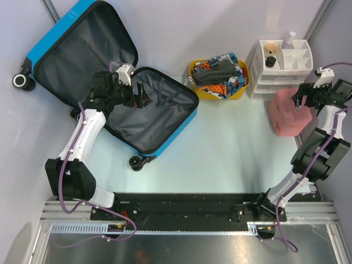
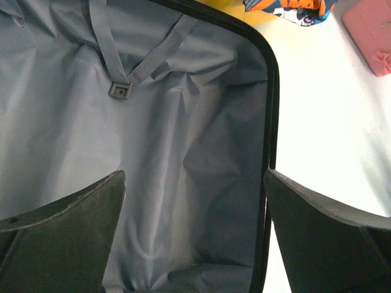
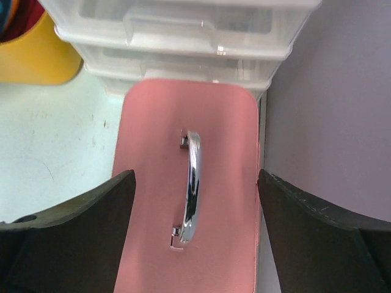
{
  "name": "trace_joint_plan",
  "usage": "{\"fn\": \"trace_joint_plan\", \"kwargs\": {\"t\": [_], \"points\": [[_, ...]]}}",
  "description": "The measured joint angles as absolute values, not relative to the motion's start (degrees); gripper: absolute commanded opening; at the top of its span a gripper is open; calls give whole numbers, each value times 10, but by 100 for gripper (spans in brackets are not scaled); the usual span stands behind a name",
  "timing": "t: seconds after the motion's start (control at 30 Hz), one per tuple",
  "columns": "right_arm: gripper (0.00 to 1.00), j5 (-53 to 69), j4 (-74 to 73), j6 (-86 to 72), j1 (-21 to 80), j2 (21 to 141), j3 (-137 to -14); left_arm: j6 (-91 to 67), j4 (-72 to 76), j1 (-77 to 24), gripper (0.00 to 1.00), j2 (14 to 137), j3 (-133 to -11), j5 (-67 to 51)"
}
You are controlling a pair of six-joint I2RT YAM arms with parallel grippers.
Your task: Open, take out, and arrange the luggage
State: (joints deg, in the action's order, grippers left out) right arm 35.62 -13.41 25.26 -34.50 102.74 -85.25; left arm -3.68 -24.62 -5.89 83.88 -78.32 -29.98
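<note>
Left gripper (image 2: 194,178) hangs with its jaws spread wide and holds nothing. Its fingers are above bare lining (image 2: 183,140) in the half of the luggage (image 1: 77,55) that is nearer the tub (image 1: 215,95). Right gripper (image 3: 195,176), on the opposite side of the tub from the luggage, also has its jaws apart and empty. It is poised over the chrome handle (image 3: 192,183) of a pink case (image 1: 285,118), with no visible contact.

Location: the luggage lies to the left of the tub, opened out in two halves. One corner of the near half sits just beside the tub. The other half extends well away from it.

Handling (assessment):
- The shell is probably stiff and smooth, so flat faces are likely to slip between fingers.
- Both halves appear empty, so the weight is probably modest for its bulk.
- The wheels (image 1: 137,163) may let it roll when it is pushed.
- The lining is soft and would bunch up rather than carry load.
- The best hold is likely the rim at the zipper band (image 2: 273,122), where the jaws can straddle an edge.
- The strap (image 2: 109,36) offers a second hold, though it is slack.

Appearance: the shell is bright blue and the wheels are black. A black zipper band runs round each rim. The creased grey fabric inside is crossed by straps that meet at a small buckle (image 2: 120,90).
</note>
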Motion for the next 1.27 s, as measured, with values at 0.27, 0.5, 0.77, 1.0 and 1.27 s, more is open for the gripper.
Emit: {"fn": "trace_joint_plan", "kwargs": {"t": [0.27,0.5,0.77,1.0,1.27], "points": [[93,357,-119,173,-320,987,-905,-6,-298,-59,100,841,-816,-267],[98,354,-104,107,-214,924,-927,6,-345,-59,100,868,-921,-223],[100,347,-114,55,-65,832,-784,50,-377,-116,100,918,-958,-111],[100,292,-108,28,18,798,-606,56,-402,-159,100,960,-915,-74],[100,250,-91,17,23,758,-552,67,-409,-159,100,961,-907,-65]]}}
